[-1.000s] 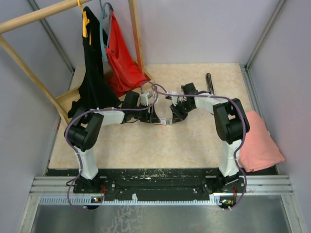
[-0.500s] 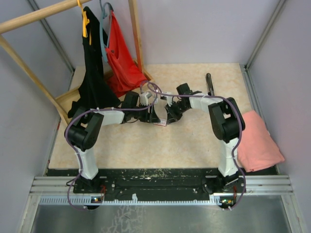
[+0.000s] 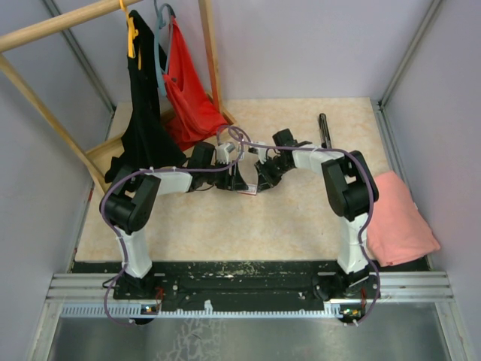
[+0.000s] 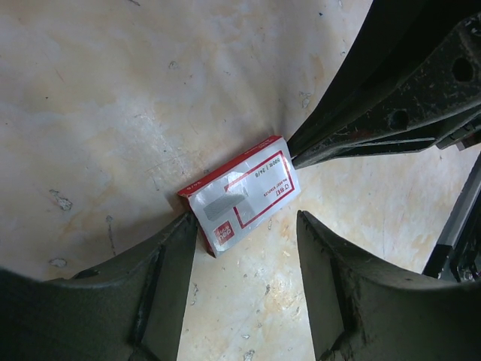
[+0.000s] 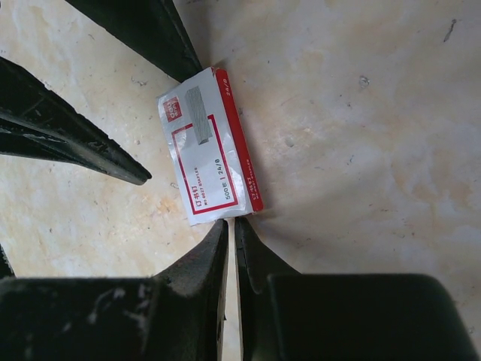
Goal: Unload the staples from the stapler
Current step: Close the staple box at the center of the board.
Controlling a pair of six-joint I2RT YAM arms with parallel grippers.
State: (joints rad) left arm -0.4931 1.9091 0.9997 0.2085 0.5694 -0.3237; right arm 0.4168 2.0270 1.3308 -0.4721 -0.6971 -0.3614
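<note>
Only from overhead do I see the slim black stapler lying far back on the beige table, while the wrist views show a small red-and-white cardboard box between the spread, empty left gripper and the pinched-shut right gripper, any staples too small to make out.

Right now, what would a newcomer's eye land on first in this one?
A red-and-white box lies flat mid-table, with the open left gripper and the shut right gripper crowded over it. The stapler lies apart at the far right. A red garment and a black garment hang far left.
</note>
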